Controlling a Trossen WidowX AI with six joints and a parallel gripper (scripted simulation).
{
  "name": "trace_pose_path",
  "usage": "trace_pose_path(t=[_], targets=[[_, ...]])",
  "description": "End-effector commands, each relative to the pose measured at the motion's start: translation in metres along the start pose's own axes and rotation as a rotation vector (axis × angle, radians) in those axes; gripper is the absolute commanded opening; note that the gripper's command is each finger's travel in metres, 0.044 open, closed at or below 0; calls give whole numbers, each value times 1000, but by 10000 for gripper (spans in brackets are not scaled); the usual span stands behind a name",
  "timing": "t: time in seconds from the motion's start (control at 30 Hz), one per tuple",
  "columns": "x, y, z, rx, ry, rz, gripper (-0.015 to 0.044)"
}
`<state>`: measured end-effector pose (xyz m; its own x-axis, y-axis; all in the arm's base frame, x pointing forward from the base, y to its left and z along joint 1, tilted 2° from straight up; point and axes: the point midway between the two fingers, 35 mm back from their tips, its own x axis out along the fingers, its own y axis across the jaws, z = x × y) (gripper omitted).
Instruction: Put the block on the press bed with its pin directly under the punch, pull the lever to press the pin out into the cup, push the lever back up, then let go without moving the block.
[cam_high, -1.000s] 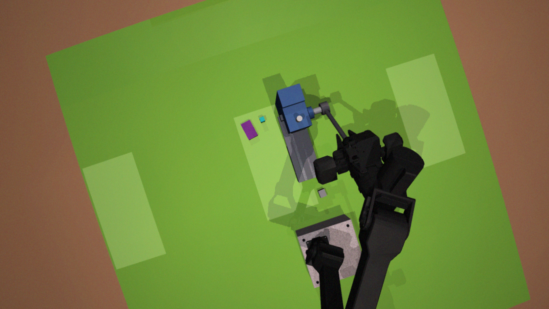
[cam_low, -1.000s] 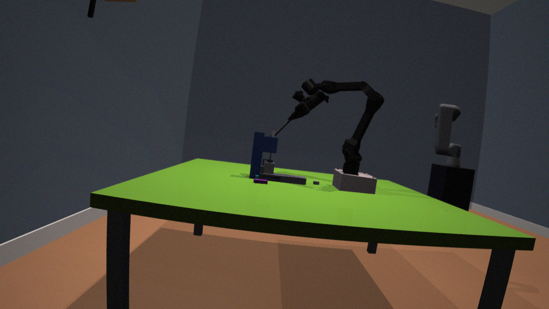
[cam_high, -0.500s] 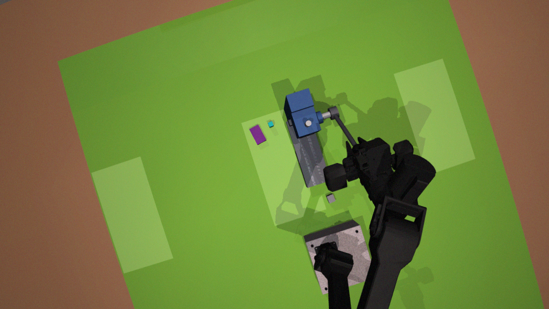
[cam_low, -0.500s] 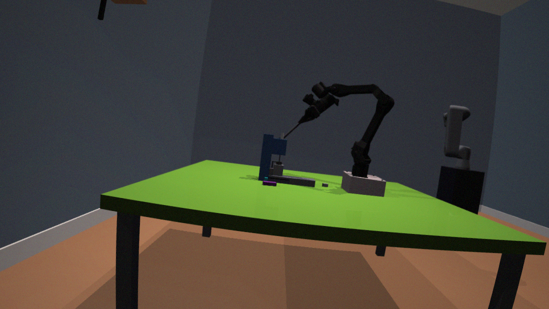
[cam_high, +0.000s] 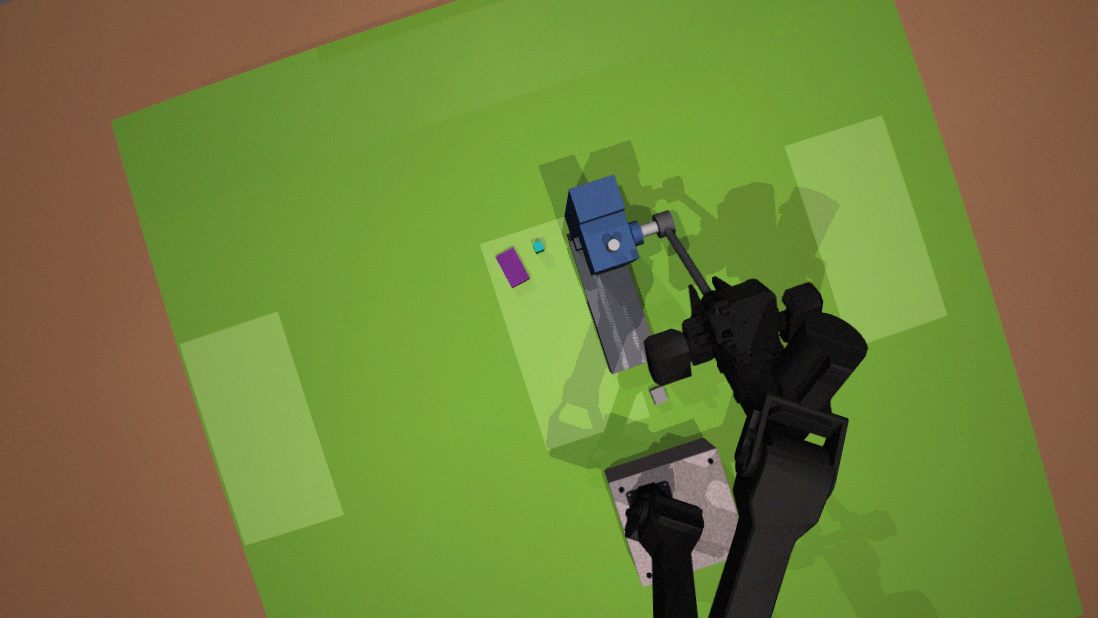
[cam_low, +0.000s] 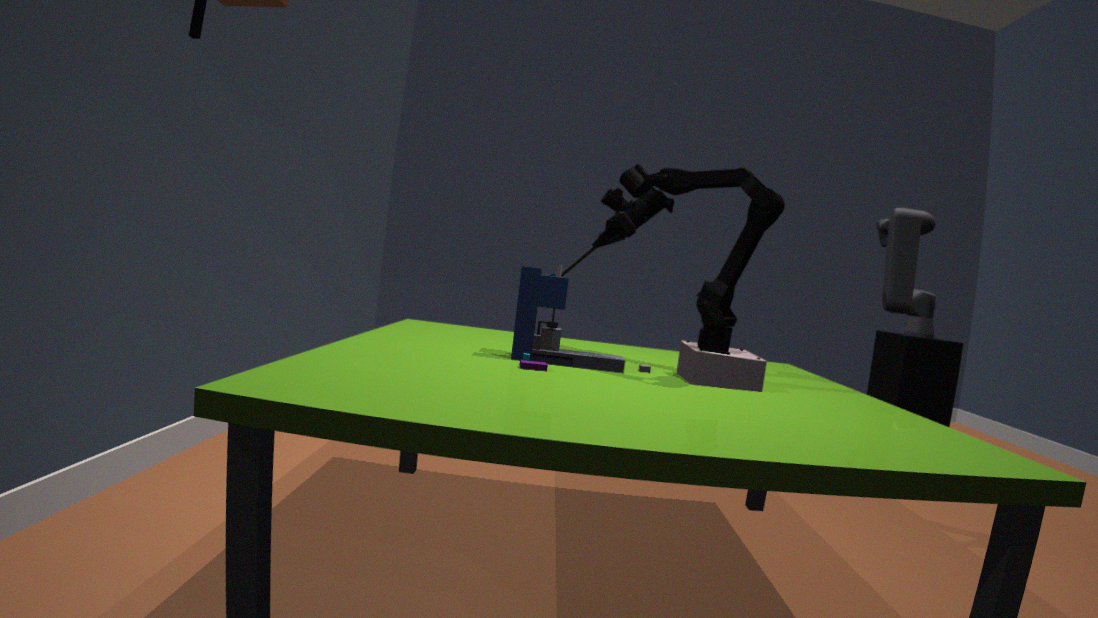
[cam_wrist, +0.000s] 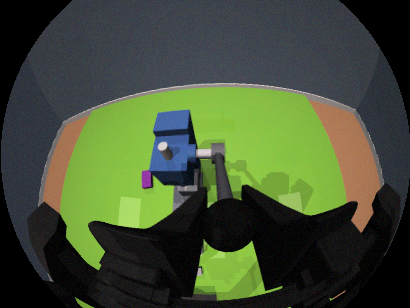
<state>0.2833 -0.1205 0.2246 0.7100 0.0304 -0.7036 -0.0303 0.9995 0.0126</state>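
The lever's knob is gripped by the gripper, angled downward (toward eleven o'clock from above).

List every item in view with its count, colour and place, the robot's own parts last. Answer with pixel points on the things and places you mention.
table: one, green, mid-room (cam_high: 230, 230) (cam_low: 537, 414) (cam_wrist: 265, 120)
press: one, blue, on the table (cam_high: 603, 218) (cam_low: 525, 310) (cam_wrist: 172, 160)
lever: one, dark grey, at the press's side (cam_high: 689, 264) (cam_low: 577, 261) (cam_wrist: 223, 177)
flat block: one, purple, beside the press (cam_high: 512, 267) (cam_low: 533, 366) (cam_wrist: 146, 179)
tiny cube: one, cyan, between flat block and press (cam_high: 538, 246)
small cube: one, grey, near the base (cam_high: 658, 394) (cam_low: 644, 368)
second robot: one, grey, background (cam_low: 905, 261)
base: one, pale, on the table (cam_high: 710, 491) (cam_low: 722, 371)
arm: one, black, above the base (cam_high: 783, 483) (cam_low: 741, 245)
hand: one, black, shut on the lever (cam_high: 708, 295) (cam_low: 596, 244) (cam_wrist: 227, 220)
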Motion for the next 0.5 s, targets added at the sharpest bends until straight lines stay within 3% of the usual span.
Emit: trace_pose_path(t=[0.0,0.47], targets=[[0,0,-10,9,20,-3,0],[0,0,-17,9,20,-3,0]])
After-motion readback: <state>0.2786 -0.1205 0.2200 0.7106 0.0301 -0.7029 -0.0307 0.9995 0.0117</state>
